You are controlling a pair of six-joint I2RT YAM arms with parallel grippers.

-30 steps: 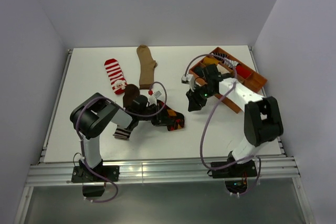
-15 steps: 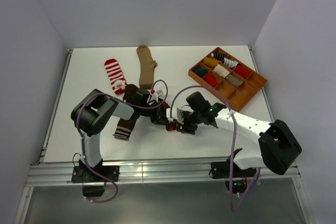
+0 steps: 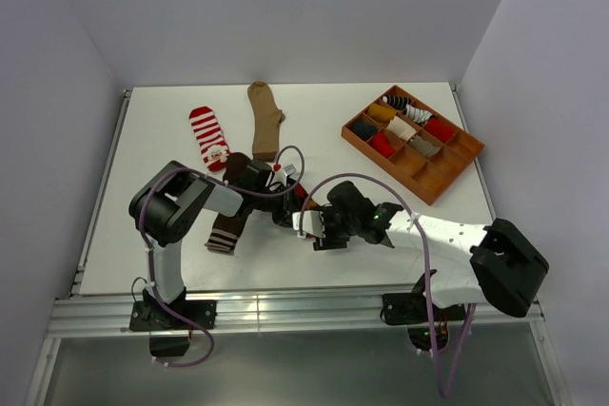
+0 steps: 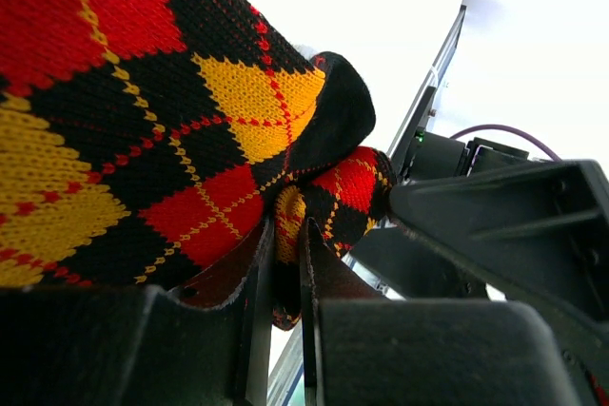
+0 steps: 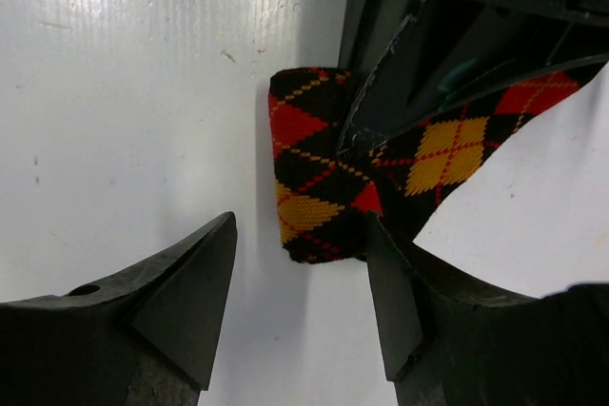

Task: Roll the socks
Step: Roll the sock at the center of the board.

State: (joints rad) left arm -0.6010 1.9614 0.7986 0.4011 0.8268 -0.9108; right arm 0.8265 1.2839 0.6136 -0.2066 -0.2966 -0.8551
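Mid-roll on the argyle sock (image 5: 309,187), I'd say: it lay partly rolled on the desk (image 5: 114,92), left tool (image 4: 281,263) pinched tight on its fabric, right tool (image 5: 300,235) gaping wide around the rolled end, not gripping. Next it'd need to close on that roll and turn it.

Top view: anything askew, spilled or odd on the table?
Nothing spilled or damaged. The wooden tray sits rotated against the table edges, far right. The dark brown sock lies partly under the left arm. The argyle sock is pinched in the left hand, only partly rolled.
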